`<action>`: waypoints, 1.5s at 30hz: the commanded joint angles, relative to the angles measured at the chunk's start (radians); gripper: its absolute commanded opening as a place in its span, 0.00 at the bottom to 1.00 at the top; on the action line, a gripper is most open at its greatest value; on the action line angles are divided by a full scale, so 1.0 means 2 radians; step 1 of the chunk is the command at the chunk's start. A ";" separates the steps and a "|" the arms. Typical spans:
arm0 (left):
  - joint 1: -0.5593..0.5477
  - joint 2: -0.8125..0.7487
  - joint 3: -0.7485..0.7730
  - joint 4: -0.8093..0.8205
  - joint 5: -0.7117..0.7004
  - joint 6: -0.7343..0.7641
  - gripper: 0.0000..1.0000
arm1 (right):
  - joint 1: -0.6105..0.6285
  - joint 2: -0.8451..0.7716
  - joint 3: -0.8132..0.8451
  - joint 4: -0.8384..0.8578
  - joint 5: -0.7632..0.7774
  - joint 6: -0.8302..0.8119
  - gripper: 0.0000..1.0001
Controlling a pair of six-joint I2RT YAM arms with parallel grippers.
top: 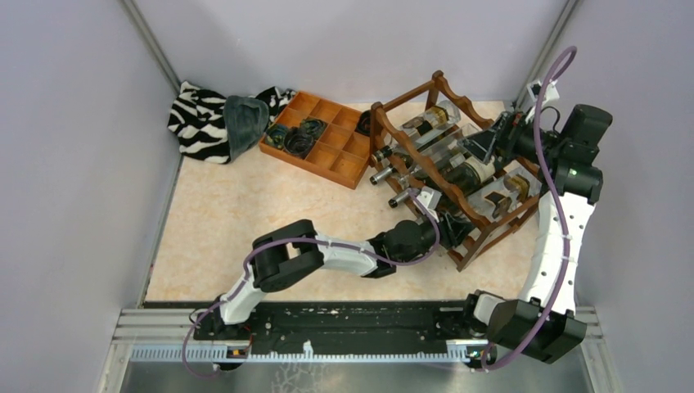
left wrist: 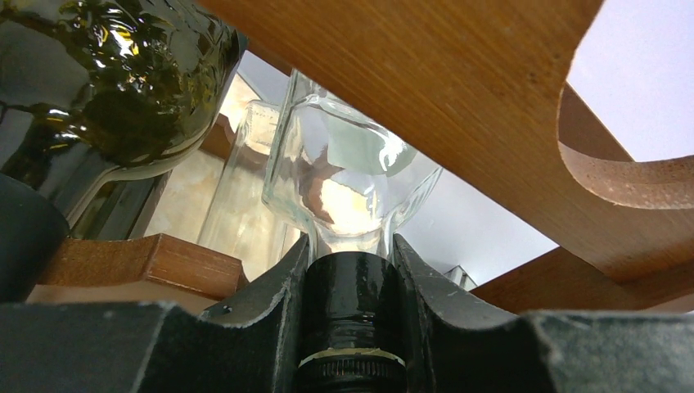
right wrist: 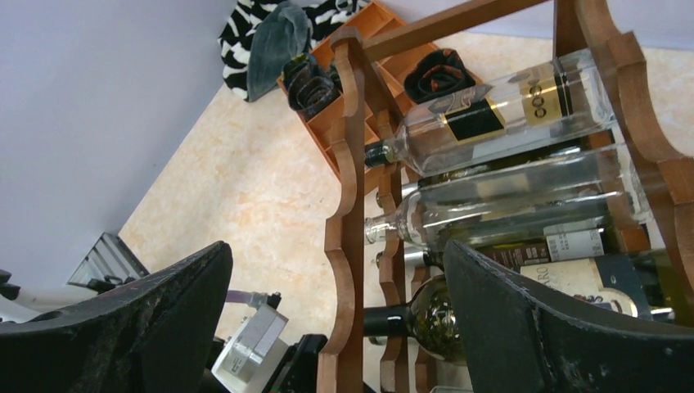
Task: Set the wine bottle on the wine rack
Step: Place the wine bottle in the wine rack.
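The wine rack [top: 443, 83], a reddish-brown frame with wavy rails, stands at the back right and holds several bottles lying on their sides. My left gripper [top: 449, 230] reaches into its low near end. In the left wrist view this gripper [left wrist: 350, 246] is shut on the black-capped neck [left wrist: 352, 299] of a clear glass wine bottle [left wrist: 344, 168], which lies under a rack rail [left wrist: 458, 98]. My right gripper [right wrist: 335, 254] hangs open above the rack's far side [right wrist: 348, 164], holding nothing.
A dark green bottle [left wrist: 106, 82] lies just left of the held one. Clear bottles [right wrist: 499, 115] fill the upper tiers. An orange compartment tray [top: 344, 170] and a zebra-striped cloth [top: 200, 119] sit at the back left. Grey walls close both sides.
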 commanded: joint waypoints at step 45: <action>-0.005 -0.012 0.041 -0.014 -0.019 0.013 0.63 | -0.021 -0.028 -0.035 0.049 -0.041 0.021 0.98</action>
